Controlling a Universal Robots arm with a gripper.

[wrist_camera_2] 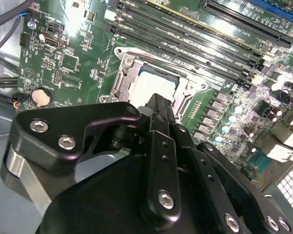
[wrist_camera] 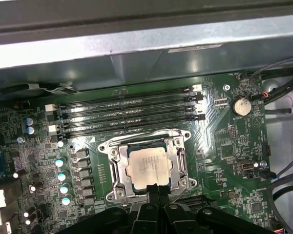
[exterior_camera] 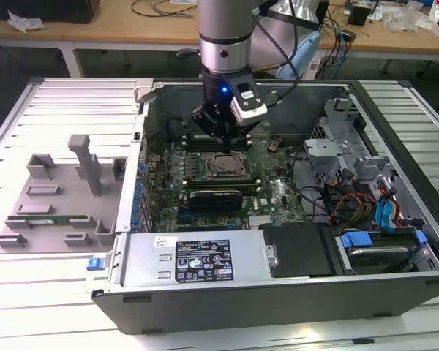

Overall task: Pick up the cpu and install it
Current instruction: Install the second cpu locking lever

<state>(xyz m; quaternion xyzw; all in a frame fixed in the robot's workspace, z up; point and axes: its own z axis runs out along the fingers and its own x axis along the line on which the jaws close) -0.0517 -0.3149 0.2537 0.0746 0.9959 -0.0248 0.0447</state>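
gripper [wrist_camera: 156, 191] fingers pressed together, holding nothing, tips at the cpu's 6 o'clock edge | cpu [wrist_camera: 147, 165] lies in the socket [wrist_camera: 113, 171], frame open | we judge risk: a nudge skews chip, bends contacts

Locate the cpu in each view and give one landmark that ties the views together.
Exterior view: the cpu sits in the socket at mid-motherboard, just below the gripper.
First wrist view: cpu seated in the metal socket frame.
Second wrist view: cpu partly behind the gripper's linkage.
Shared landmark: the memory slots beside the socket.
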